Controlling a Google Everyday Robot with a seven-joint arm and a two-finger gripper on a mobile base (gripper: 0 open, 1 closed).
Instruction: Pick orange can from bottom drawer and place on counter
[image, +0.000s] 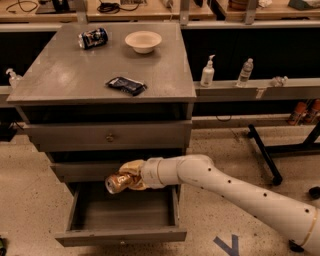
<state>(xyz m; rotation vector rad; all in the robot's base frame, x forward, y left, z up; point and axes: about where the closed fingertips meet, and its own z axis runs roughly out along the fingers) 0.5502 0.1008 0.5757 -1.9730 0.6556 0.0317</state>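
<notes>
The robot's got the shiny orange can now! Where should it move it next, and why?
Probably straight up. The gripper holds the orange can above the open bottom drawer, level with the middle drawer front and well below the counter. It likely has to rise past the counter's edge before swinging over to set it down.
</notes>
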